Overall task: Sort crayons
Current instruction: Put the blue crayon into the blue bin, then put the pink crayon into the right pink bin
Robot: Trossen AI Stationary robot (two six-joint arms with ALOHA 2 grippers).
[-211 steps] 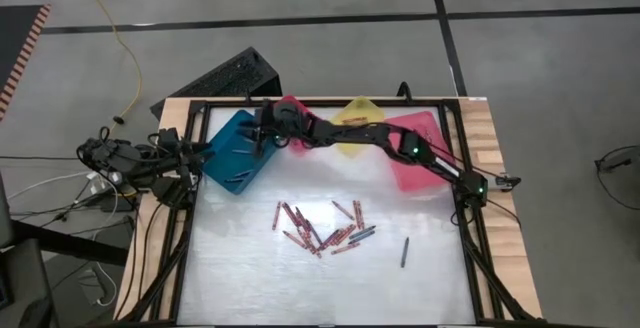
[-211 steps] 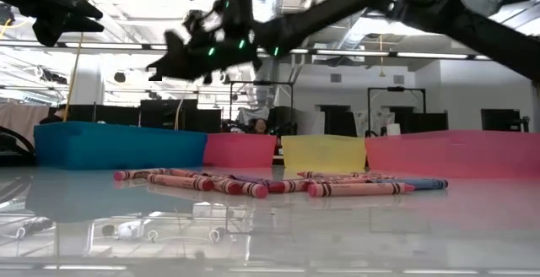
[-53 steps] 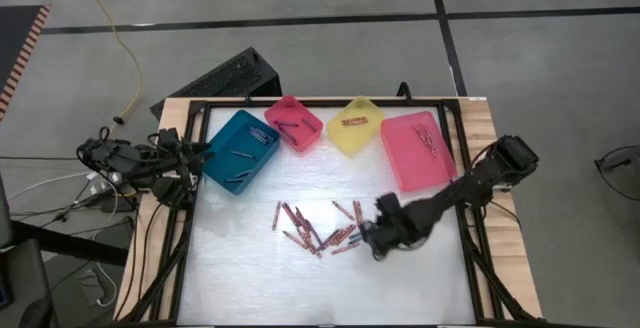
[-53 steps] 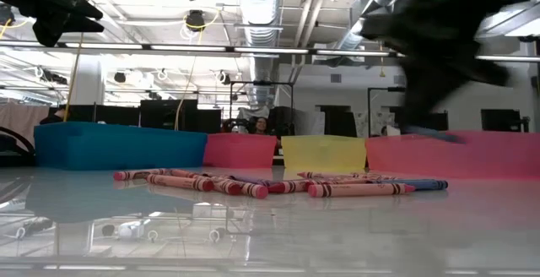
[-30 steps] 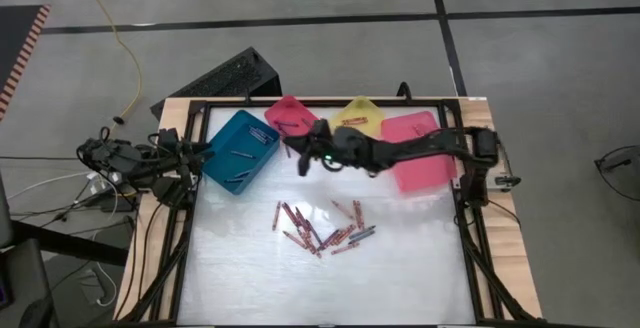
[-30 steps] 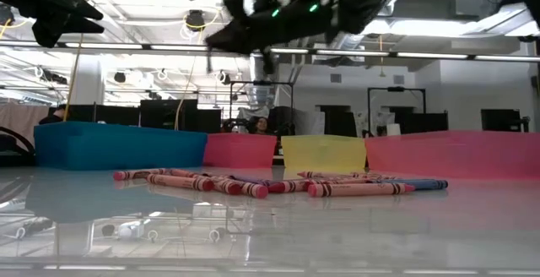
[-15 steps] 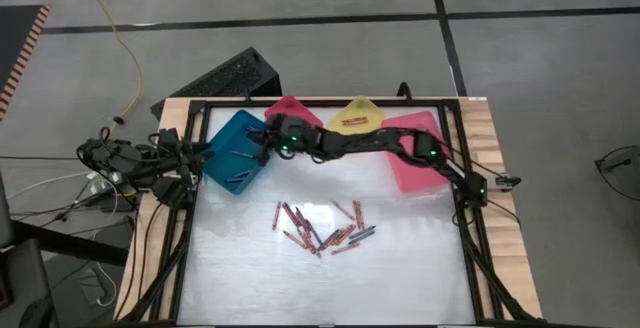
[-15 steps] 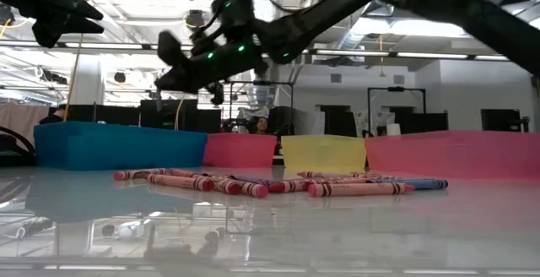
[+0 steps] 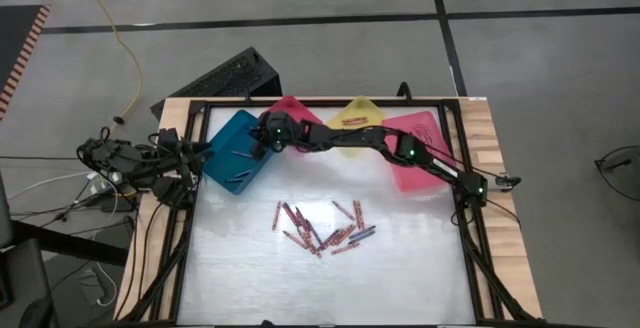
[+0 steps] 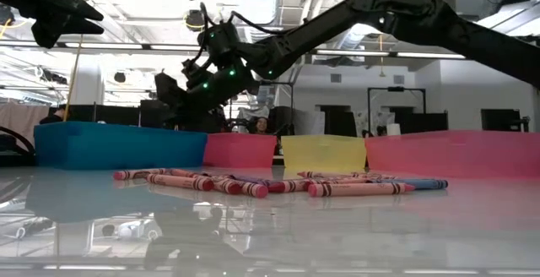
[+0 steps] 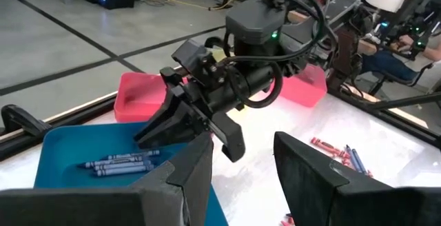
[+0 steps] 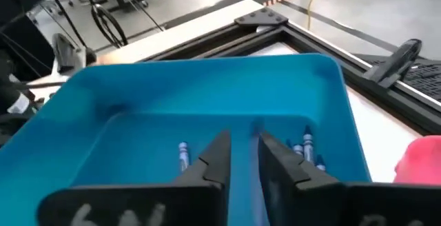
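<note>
Along the far edge of the bench (image 9: 240, 268), four smooth plastic bins stand in a row: one teal bin (image 9: 236, 151), one small pink bin (image 9: 298, 111), one yellow bin (image 9: 355, 116) and one larger pink bin (image 9: 418, 154). All are rectangular with raised walls. The bench surface is pale and glossy and mirrors the items on it in the low view; a dark metal frame surrounds it.

The right arm reaches diagonally from its base at the right edge across the far half of the bench, over the large pink and yellow bins. The right gripper (image 9: 262, 134) hangs above the teal bin at its pink-bin side. Its fingers (image 12: 215, 158) point down into the bin with only a narrow gap between them, and a blue crayon shows between them, just being let go.

The left arm waits folded off the left edge of the bench. The left gripper (image 11: 238, 167) faces the teal bin with a moderate gap between its fingers and carries nothing.

The crayons (image 9: 322, 230) lie loose at mid-bench in one scattered cluster of thin paper-wrapped sticks, mostly red with a few dark blue. The count is unclear; roughly fifteen. Several blue crayons (image 11: 118, 163) lie inside the teal bin.
</note>
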